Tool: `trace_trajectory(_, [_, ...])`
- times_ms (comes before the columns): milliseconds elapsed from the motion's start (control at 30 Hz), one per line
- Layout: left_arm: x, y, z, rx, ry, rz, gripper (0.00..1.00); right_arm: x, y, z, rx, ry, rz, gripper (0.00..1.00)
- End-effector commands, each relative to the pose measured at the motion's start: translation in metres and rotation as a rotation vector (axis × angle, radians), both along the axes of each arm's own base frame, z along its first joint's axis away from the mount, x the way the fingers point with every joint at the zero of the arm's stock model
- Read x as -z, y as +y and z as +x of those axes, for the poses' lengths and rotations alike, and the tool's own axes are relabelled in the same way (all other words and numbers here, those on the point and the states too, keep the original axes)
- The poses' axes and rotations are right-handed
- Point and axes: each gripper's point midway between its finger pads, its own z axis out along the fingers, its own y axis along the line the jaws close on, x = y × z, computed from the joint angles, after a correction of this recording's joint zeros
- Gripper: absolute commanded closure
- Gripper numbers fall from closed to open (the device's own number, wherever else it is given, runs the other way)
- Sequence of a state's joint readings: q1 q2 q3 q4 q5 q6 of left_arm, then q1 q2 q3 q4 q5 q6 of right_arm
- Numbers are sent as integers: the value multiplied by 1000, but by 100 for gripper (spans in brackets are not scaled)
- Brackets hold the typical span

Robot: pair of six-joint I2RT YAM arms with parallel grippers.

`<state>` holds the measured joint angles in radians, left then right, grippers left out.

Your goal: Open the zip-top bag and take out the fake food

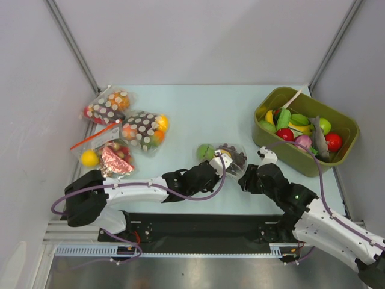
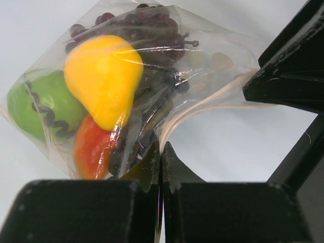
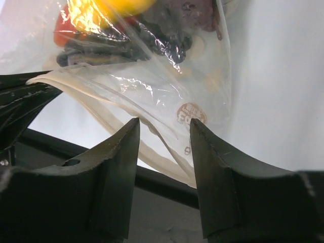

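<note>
Left tool (image 2: 161, 152) clamped on clear bag (image 2: 212, 50) edge; right tool (image 3: 164, 125) jaws apart, astride same edge; toy fruit (image 2: 104, 76) inside.

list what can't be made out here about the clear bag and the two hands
Top view: the mouth of the zip-top bag, tiny and covered by the arm ends; sealed or open, cannot tell.
Right wrist view: the fake food is cut off by the top edge; whether the open jaws of the right hand touch the film is unclear.
Left wrist view: the shut left hand hides the bag edge it pinches.
</note>
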<state>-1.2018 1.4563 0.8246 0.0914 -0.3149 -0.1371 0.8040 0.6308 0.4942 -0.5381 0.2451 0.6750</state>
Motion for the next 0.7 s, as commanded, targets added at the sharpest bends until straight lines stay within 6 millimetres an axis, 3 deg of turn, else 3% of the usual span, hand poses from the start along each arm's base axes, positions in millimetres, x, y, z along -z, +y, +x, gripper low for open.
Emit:
trace_trajectory(0, [-33, -8, 0, 40, -40, -94, 100, -4, 7, 4, -32, -32, 5, 53])
trace_trajectory(67, [-32, -10, -3, 57, -33, -89, 100, -5, 8, 4, -43, -37, 1, 60])
trace_trajectory(167, [-30, -13, -7, 88, -22, -85, 100, -8, 11, 5, -60, -46, 7, 81])
trace_trajectory(200, [-30, -14, -8, 95, -21, -85, 99, -8, 11, 5, -60, -49, 7, 92])
trace_trajectory(267, [-29, -14, -10, 110, -19, -77, 93, -12, 11, 7, -59, -57, 5, 100])
trace_trajectory(300, [-32, -15, -10, 116, -22, -80, 76, -14, 10, 8, -59, -66, -3, 100])
trace_trajectory(367, [-36, -13, -10, 130, -33, -72, 61, -22, 10, 10, -58, -84, -3, 100])
trace_trajectory(400, [-41, -14, -12, 151, -30, -75, 48, -24, 8, 11, -57, -91, -13, 100])
trace_trajectory(500, [-61, -16, -15, 208, -22, -127, 33, -33, 7, 13, -61, -115, -24, 100])
trace_trajectory(667, [-84, -27, -11, 248, -22, -180, 28, -36, 9, 13, -75, -125, -17, 100])
